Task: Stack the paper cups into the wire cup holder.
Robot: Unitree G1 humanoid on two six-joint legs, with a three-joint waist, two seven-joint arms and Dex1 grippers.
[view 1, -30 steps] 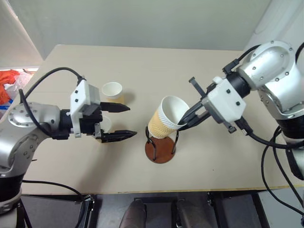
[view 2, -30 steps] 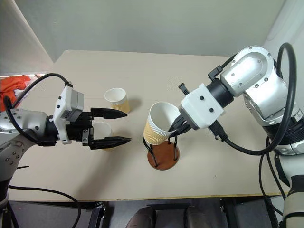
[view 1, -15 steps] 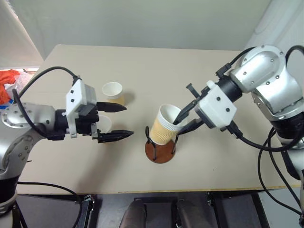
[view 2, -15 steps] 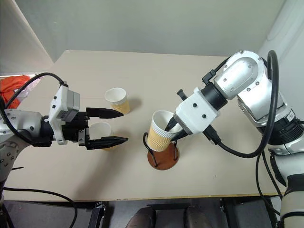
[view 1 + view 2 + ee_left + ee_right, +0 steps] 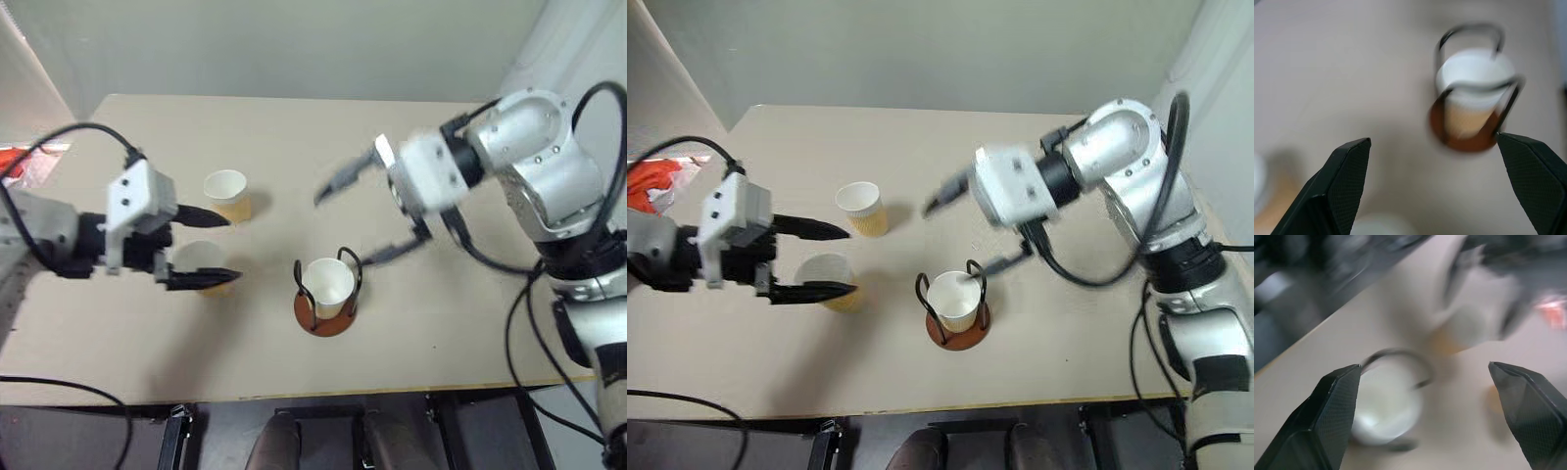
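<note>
The wire cup holder (image 5: 326, 311) stands on the tabletop (image 5: 294, 147) with one paper cup (image 5: 328, 284) upright inside its hoops, so the first cup looks placed and two remain. The right gripper (image 5: 367, 211) hangs above and behind the holder, jaws spread wide and empty. To the holder's left, the left gripper (image 5: 211, 250) has wide-open, empty jaws above the nearer loose cup (image 5: 828, 279), with the other cup (image 5: 227, 194) just behind it; closing on the nearer cup seems next.

One cup (image 5: 328, 284) in wire holder (image 5: 326, 315) — two cups (image 5: 226, 192) left, on table (image 5: 294, 147)
</note>
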